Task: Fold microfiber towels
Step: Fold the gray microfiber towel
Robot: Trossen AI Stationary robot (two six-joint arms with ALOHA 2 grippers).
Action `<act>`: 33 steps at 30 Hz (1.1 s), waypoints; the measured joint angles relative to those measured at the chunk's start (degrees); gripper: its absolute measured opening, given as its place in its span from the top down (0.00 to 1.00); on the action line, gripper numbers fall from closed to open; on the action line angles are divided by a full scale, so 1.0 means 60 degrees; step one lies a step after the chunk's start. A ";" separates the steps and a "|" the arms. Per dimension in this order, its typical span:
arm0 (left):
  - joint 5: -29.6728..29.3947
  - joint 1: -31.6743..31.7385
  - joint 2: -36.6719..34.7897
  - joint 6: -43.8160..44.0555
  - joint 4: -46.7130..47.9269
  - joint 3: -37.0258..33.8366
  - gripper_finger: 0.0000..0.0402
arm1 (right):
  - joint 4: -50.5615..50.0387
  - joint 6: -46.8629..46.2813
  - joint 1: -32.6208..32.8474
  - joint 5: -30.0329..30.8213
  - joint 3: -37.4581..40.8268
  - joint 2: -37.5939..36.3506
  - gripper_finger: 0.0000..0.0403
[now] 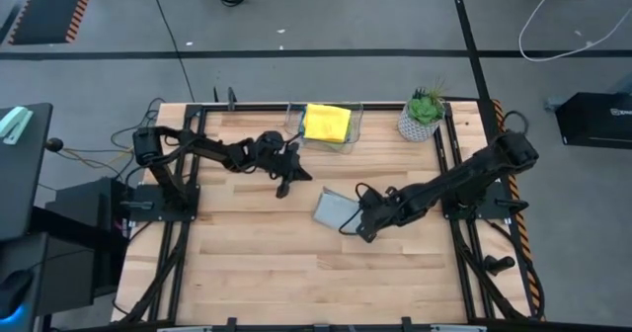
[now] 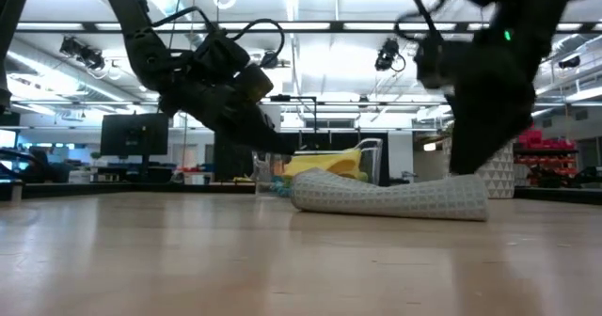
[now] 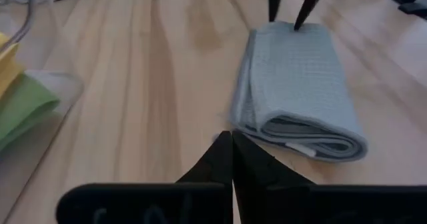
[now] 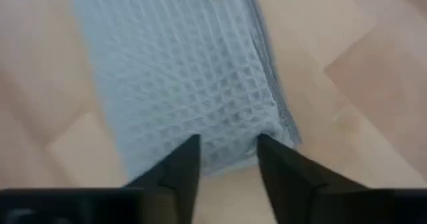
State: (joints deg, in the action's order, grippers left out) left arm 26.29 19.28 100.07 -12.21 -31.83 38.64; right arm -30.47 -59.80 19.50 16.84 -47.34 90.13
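Observation:
A grey microfiber towel (image 1: pixel 333 209), folded into a small thick rectangle, lies flat on the wooden table near its middle. My right gripper (image 4: pixel 227 151) stands open over the towel's end (image 4: pixel 200 117) nearest the right arm, pointing steeply down. My left gripper (image 3: pixel 231 147) is shut with nothing in it. It hovers a short way from the towel's folded end (image 3: pixel 313 141), toward the table's far left. A yellow towel (image 1: pixel 327 122) and a green towel (image 3: pixel 20 104) lie in a clear bin (image 1: pixel 354 134) at the far edge. My right gripper's open fingertips (image 3: pixel 298 21) stand right at the grey towel's end (image 3: pixel 287 31), coming from above. Whether they touch the cloth, I cannot tell. The towel lies flat on the table.
A white pot with a green plant (image 1: pixel 423 115) stands at the far right corner. Bare wooden tabletop (image 1: pixel 296 273) stretches along the near side. Black frame rails run along the table's left and right edges.

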 joint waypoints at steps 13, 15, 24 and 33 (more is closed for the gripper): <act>0.0420 -0.1047 0.0004 -0.0046 -0.1377 -0.1360 0.99 | 0.2352 0.3364 -0.2288 -0.0972 -0.0404 -0.0218 0.41; 0.0047 -0.1251 0.0004 -0.0131 -0.1390 -0.1360 0.99 | 0.2857 0.3968 -0.2655 -0.1617 -0.0404 0.0224 0.42; -0.0354 -0.1415 0.0630 -0.0183 -0.1876 -0.1232 0.98 | 0.3540 0.5725 -0.3411 -0.2413 -0.0404 0.0954 0.46; -0.0359 -0.1815 0.1955 -0.0350 -0.2450 -0.0264 0.97 | 0.3715 0.6328 -0.3613 -0.3381 -0.0400 0.1309 0.60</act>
State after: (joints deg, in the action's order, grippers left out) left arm 24.14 8.39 111.80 -14.31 -46.53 37.05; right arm -8.18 -21.84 -2.17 -3.44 -49.74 97.99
